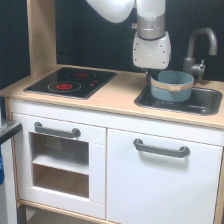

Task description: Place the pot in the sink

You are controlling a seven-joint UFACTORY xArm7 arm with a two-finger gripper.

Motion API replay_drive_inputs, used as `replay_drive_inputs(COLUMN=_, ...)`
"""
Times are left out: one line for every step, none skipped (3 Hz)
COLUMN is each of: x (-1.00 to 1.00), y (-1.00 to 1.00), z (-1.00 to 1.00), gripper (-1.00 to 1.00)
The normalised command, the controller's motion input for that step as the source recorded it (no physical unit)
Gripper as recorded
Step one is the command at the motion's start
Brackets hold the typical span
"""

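Single exterior view of a toy kitchen unit. The arm comes down from the top of the view; its white wrist housing sits over the far-left part of the sink. The end effector is almost wholly hidden behind the housing and the pot: only a small dark part shows just left of the pot's far rim. Cannot tell whether its fingers are spread or pressed together, nor whether they touch the pot.

The pot stands upright inside the sink's outline, toward the left half of the basin. Blue-grey body, tan band round it, open top facing up. The visible part of its inside looks bare; the rest cannot be seen. Whether its base rests on the basin floor or hangs just above cannot be told.

The sink is a dark grey basin let into the right end of the pale wooden worktop. The part right of the pot shows bare. A grey tap stands at its far edge, spout arching over the sink.

A black hob with red rings lies flat at the left end of the worktop, well apart from the pot.
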Motion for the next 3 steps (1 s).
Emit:
replay_drive_inputs(x=0.03, y=0.1, z=-0.32, gripper=-0.17)
replay_drive_inputs(x=0.07, y=0.09, z=-0.27, gripper=-0.03)
replay_drive_inputs(x=0.02, y=0.08, z=-0.29, gripper=0.03)
